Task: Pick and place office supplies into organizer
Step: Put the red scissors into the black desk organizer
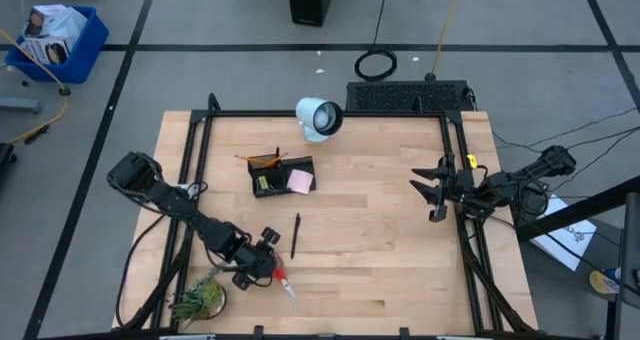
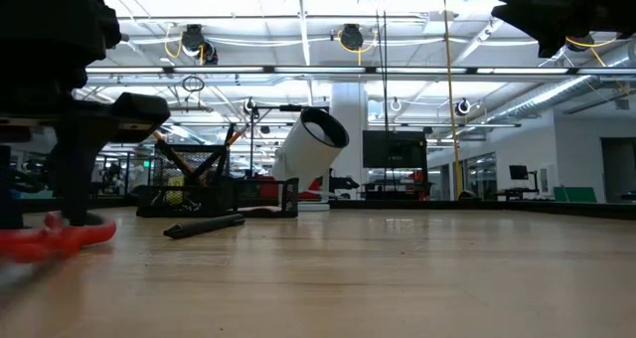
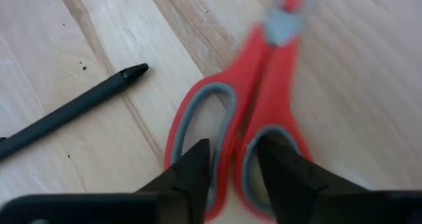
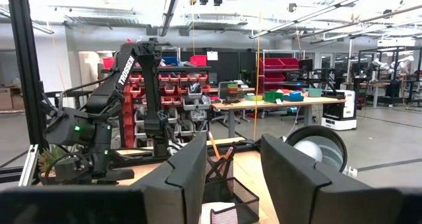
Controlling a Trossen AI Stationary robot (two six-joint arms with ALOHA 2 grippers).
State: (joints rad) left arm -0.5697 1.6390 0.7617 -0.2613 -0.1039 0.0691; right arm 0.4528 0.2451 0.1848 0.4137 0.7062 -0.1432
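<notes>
The red-handled scissors (image 1: 285, 283) lie flat near the table's near edge, blades pointing toward that edge. My left gripper (image 1: 268, 264) is down on their handles (image 3: 264, 92) and closing on them. A slim black pen (image 1: 296, 235) lies just beyond, its tip (image 3: 135, 71) showing in the left wrist view. The black organizer (image 1: 282, 175) sits mid-table with orange pencils (image 1: 262, 160) and a pink pad (image 1: 299, 181) in it. My right gripper (image 1: 436, 192) hovers open over the right side, with nothing between its fingers (image 4: 191, 171). My left gripper has one fingertip (image 3: 196, 163) in each handle loop and is closing on the two inner bars of the scissors' handles (image 3: 239, 159) between them. It comes from above, pointing down. The scissors lie flat, with their handles (image 2: 50, 237) on the table.
A white cylindrical lamp-like object (image 1: 319, 118) stands tilted beyond the organizer. A green plant (image 1: 200, 300) stands at the near left corner, close to my left arm. A black frame (image 1: 200, 140) borders the table. Bare wood stretches between the pen and my right gripper.
</notes>
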